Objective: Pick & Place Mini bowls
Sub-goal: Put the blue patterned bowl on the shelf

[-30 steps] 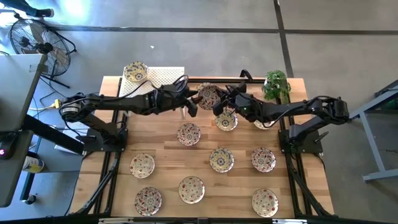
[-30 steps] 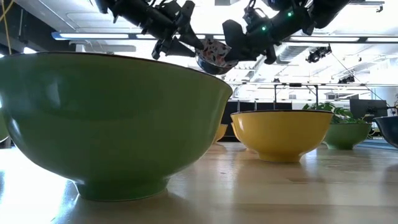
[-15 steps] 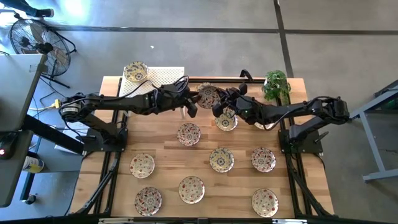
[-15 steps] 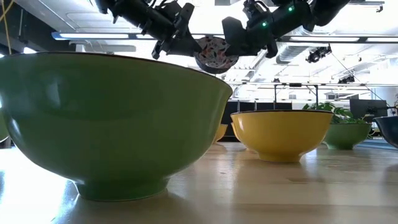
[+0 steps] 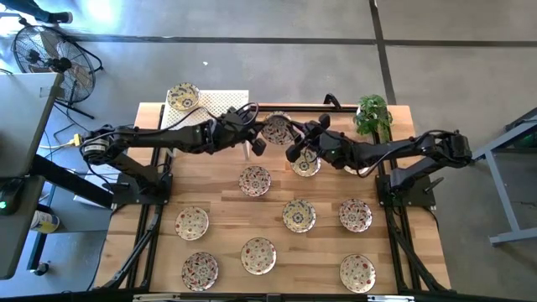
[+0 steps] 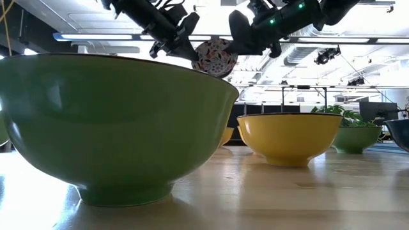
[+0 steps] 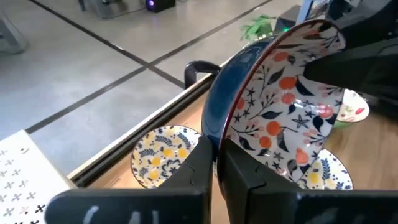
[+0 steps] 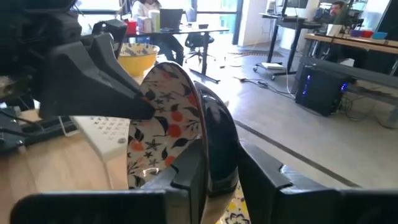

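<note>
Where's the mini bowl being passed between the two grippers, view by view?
High view: the held mini bowl sits top centre, between both arms.
Low view: held mini bowl up top, over the green bowl's rim.
Left wrist view: bowl fills centre-right.
Right wrist view: bowl centre.
Shared landmark: left gripper pinching its rim.

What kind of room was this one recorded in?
Probably an open office or lab: desks with monitors, a person at a desk, a floor fan, and exposed ceiling ducting.

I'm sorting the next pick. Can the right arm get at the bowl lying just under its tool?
Probably yes. The right tool hangs almost over that bowl, nothing covers it, though its fingers still flank the raised bowl in the left tool.
</note>
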